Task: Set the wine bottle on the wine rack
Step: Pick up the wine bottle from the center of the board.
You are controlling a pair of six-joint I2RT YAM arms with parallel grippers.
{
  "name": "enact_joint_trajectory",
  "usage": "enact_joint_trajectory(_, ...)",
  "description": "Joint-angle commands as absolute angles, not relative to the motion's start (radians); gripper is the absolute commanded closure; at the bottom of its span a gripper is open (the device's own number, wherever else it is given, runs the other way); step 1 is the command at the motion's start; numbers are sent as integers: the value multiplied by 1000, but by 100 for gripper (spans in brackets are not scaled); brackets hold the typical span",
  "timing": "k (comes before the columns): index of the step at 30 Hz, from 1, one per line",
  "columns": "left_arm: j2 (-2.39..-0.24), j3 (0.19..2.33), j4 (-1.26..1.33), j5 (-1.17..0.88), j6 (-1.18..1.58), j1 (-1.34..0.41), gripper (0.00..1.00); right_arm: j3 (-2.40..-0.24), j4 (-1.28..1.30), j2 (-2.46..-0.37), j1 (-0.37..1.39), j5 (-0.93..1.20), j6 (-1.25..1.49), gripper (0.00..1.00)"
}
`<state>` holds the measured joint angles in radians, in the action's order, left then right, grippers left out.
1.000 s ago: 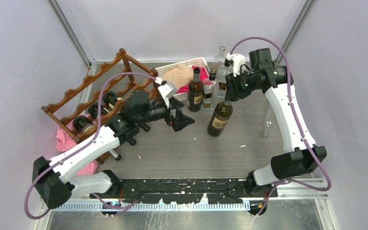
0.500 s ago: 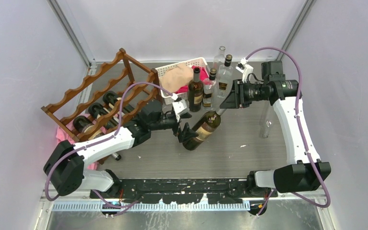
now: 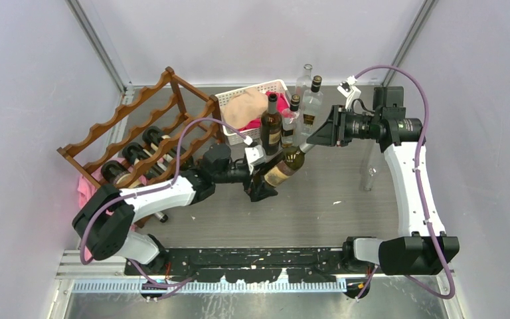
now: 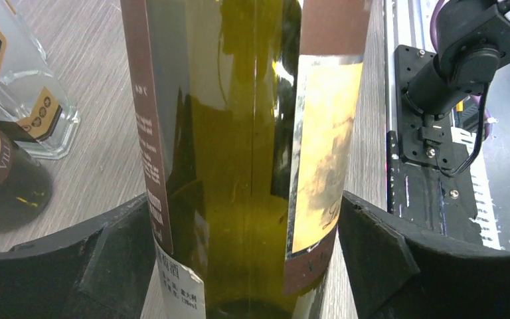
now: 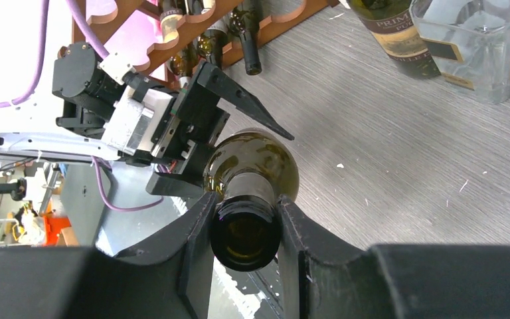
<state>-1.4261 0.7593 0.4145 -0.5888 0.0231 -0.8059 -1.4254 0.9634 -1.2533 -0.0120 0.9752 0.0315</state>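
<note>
Only the right wrist view shows fingers (image 5: 196,256) pinching the wine bottle (image 5: 251,163).

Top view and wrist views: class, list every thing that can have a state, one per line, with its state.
wine bottle, tilted, gripped at the neck
right gripper, shut on the wine bottle's neck
left gripper, open, fingers either side of the bottle's body
wine rack, three bottles lying in it
white basket, holding cloths
dark bottle beside the basket, upright
</note>
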Motion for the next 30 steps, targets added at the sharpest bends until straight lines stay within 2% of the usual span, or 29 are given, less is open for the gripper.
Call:
enact_joint_trajectory(1,-1425,777,478,-597,-26,-811,10,-1427,894,-1203,-30,1089,93,99)
enact_joint_trajectory(2,-1426,791,460,-607,-25,-810,20,-1422,894,-1201,-33,1085,92,99)
enact_joint_trajectory(3,-1428,808,428,-613,-23,-809,42,-1417,894,-1200,-37,1081,89,99)
enact_joint_trajectory(4,-1429,831,393,-624,-22,-806,74,-1410,897,-1201,-39,1076,84,99)
enact_joint_trajectory(5,-1428,846,363,-635,-20,-804,92,-1407,906,-1200,-41,1068,70,99)
enact_joint_trajectory(6,-1423,851,353,-649,-22,-802,99,-1405,927,-1203,-43,1058,42,95)
enact_joint_trajectory(11,-1377,879,260,-697,-66,-802,100,-1420,1110,-1229,-43,986,-221,26)
enact_joint_trajectory(12,-1374,893,219,-711,-84,-802,100,-1428,1142,-1236,-43,964,-271,15)
enact_joint_trajectory(14,-1375,914,139,-741,-124,-803,100,-1450,1205,-1246,-43,927,-385,2)
enact_joint_trajectory(23,-1381,978,-110,-787,-245,-805,100,-1510,1304,-1244,-43,902,-760,0)
enact_joint_trajectory(25,-1384,997,-153,-782,-271,-809,100,-1487,1358,-1237,-43,957,-936,0)
enact_joint_trajectory(30,-1414,1056,-255,-756,-325,-834,100,-1369,1581,-1219,-37,1113,-1604,0)
